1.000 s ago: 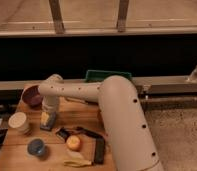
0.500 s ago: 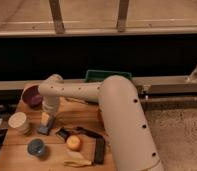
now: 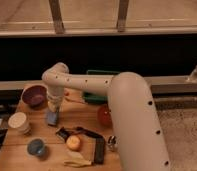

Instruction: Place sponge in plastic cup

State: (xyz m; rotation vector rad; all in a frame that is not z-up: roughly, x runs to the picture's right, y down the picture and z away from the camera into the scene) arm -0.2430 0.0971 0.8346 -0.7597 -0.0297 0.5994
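The sponge [image 3: 52, 118], a small grey-blue block, is held above the wooden table [image 3: 22, 160] left of centre. My gripper [image 3: 53, 109] points straight down onto it from the white arm and is shut on the sponge, which has been lifted off the table. The plastic cup [image 3: 36, 147], short, round and light blue, stands nearer the front left, a short way below and left of the sponge. It stands apart from the gripper.
A white cup [image 3: 19, 122] stands left of the sponge and a purple bowl [image 3: 34, 95] behind it. A yellow-orange ball [image 3: 73, 143], a black bar [image 3: 99, 150], a small metal cup [image 3: 112, 144], a red object [image 3: 104, 115] and a green tray [image 3: 98, 86] lie to the right.
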